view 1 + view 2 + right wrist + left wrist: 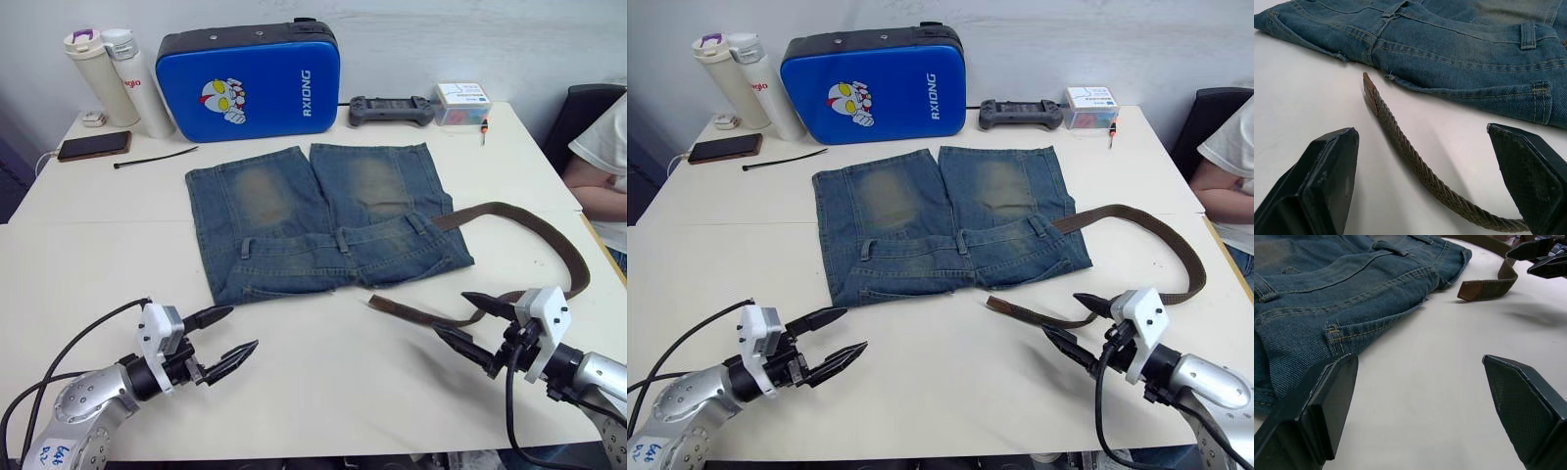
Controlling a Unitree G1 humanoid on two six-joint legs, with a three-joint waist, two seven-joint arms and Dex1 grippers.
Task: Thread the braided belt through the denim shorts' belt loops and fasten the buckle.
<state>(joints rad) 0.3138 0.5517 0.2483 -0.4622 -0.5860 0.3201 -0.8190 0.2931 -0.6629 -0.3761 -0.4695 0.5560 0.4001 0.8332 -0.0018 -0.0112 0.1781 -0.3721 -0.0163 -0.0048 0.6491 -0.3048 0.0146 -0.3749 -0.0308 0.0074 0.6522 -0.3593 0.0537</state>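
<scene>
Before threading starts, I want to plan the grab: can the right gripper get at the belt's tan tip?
Probably yes. The right gripper is open beside the braided belt, whose tip stands on its edge on bare table in front of the denim shorts, with nothing between.

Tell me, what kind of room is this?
Probably an office or lab: a plain white table carries a game-style controller, a phone and drink flasks, and a person sits alongside.

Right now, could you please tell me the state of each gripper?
Left gripper: open, holding nothing, near the denim shorts.
Right gripper: open, holding nothing, straddling the braided belt.
</scene>
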